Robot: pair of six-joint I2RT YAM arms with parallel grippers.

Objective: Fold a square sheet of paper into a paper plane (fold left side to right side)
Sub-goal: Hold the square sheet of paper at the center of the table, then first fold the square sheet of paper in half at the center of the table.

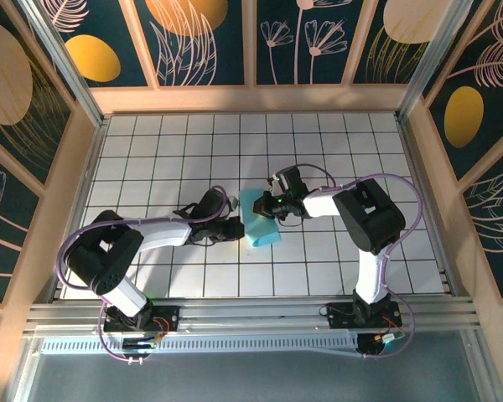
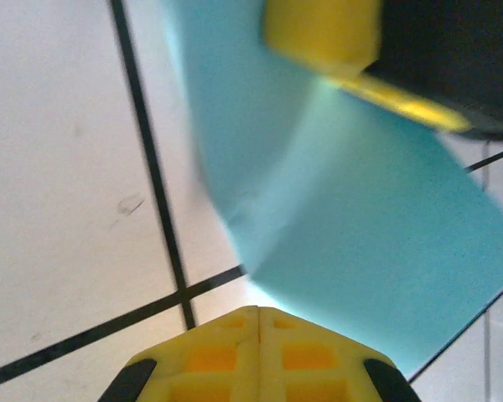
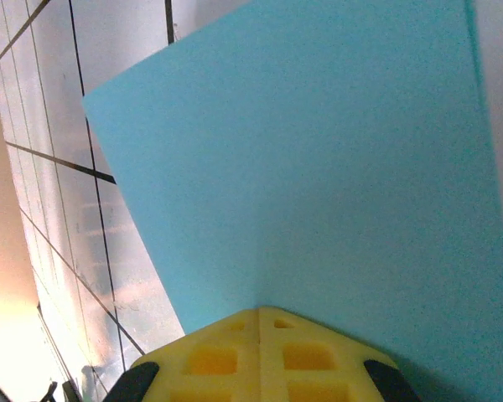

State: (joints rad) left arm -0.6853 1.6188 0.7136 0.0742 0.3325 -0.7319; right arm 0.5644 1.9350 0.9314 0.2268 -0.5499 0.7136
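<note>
Thin light-cyan square sheet of paper (image 1: 260, 223) lies between two shut, empty claws: left gripper (image 2: 258, 313) at its left edge, right gripper (image 3: 258, 313) resting on top.

The table (image 1: 176, 151) is a white surface ruled by dark lines into square tiles. Near its middle lies the square sheet of paper (image 1: 260, 219), light cyan. Part of it seems to bow up off the tiles, though the close view is blurred.
</note>
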